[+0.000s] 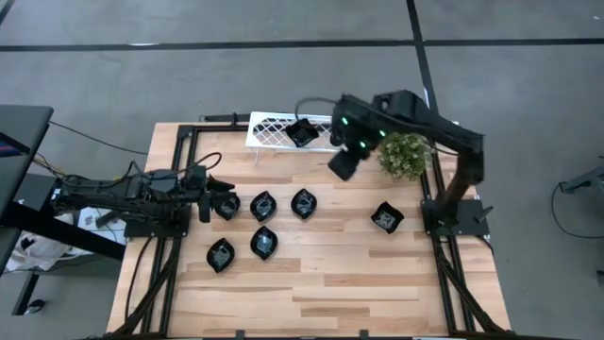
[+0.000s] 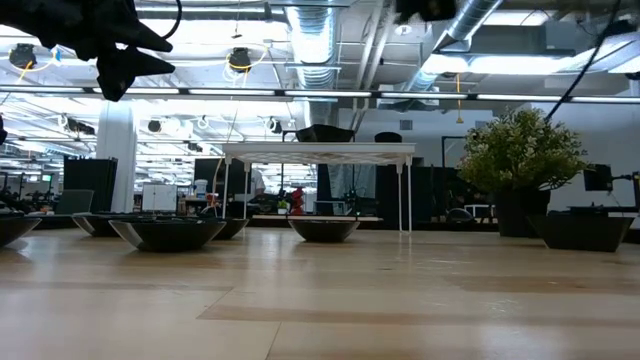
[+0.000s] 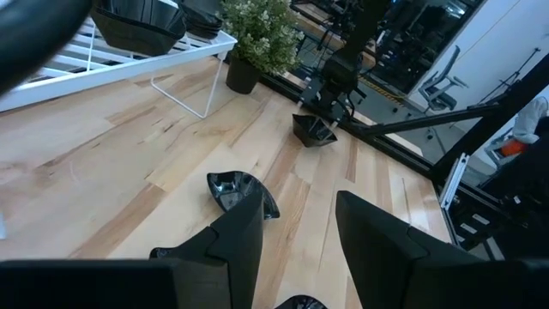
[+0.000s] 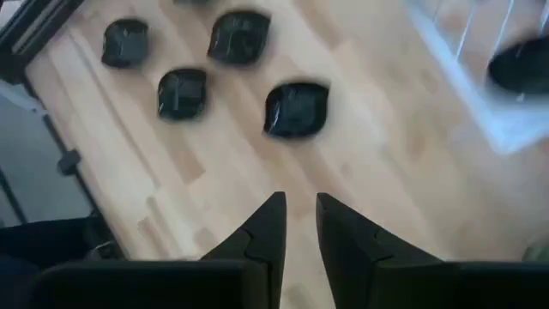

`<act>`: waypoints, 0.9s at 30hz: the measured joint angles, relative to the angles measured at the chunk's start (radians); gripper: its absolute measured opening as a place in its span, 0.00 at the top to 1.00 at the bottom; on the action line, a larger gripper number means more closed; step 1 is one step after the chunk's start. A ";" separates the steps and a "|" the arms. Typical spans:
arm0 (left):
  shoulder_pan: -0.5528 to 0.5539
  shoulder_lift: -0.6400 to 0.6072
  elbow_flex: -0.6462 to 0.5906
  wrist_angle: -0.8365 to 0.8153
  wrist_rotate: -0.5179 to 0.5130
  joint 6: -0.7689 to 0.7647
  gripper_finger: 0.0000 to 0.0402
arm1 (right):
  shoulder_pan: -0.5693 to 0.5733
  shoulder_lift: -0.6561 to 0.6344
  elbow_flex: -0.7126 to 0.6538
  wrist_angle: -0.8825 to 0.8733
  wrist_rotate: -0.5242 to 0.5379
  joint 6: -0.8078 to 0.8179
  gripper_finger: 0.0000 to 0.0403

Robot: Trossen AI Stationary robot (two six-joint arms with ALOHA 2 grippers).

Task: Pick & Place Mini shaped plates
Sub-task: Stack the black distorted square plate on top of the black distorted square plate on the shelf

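Note:
Several glossy black mini plates lie flat on the wooden table [image 1: 321, 283]: three in a row [image 1: 263, 205], two nearer [image 1: 264, 243] and one at the right [image 1: 387, 218]. Two more plates rest on the white lattice rack [image 1: 274, 130]. My left gripper [image 3: 300, 227] is open and empty, raised above the leftmost plate [image 1: 226, 206]; it also shows in the low view [image 2: 115, 50]. My right gripper [image 4: 298, 202] hangs in the air just right of the rack, empty, its fingers a narrow gap apart, over bare wood near a plate [image 4: 298, 109].
A small green plant in a dark pot [image 1: 406, 154] stands at the far right, close beside my right gripper. The rack stands on thin white legs [image 2: 405, 190] at the far edge. Black frame rails [image 1: 179, 189] run along the table's sides. Bare wood lies near the front.

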 joint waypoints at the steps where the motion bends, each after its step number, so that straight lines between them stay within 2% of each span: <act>1: 0.000 0.000 0.000 0.000 0.000 0.000 0.63 | 0.026 -0.029 -0.041 0.000 0.012 0.044 0.84; 6: 0.000 0.000 0.000 0.003 0.000 0.007 0.63 | 0.153 -0.174 -0.315 0.000 0.086 0.315 0.84; 11: 0.000 0.000 0.000 0.008 -0.001 0.007 0.63 | 0.275 -0.318 -0.630 0.030 0.094 0.646 0.84; 18: 0.000 0.000 0.000 0.015 -0.001 0.007 0.63 | 0.441 -0.474 -1.018 0.246 0.094 1.071 0.84; 23: 0.000 0.000 0.000 0.021 -0.001 0.002 0.63 | 0.532 -0.561 -1.235 0.379 0.119 1.289 0.84; 27: 0.000 0.000 0.000 0.022 -0.001 -0.016 0.63 | 0.585 -0.619 -1.346 0.434 0.142 1.443 0.84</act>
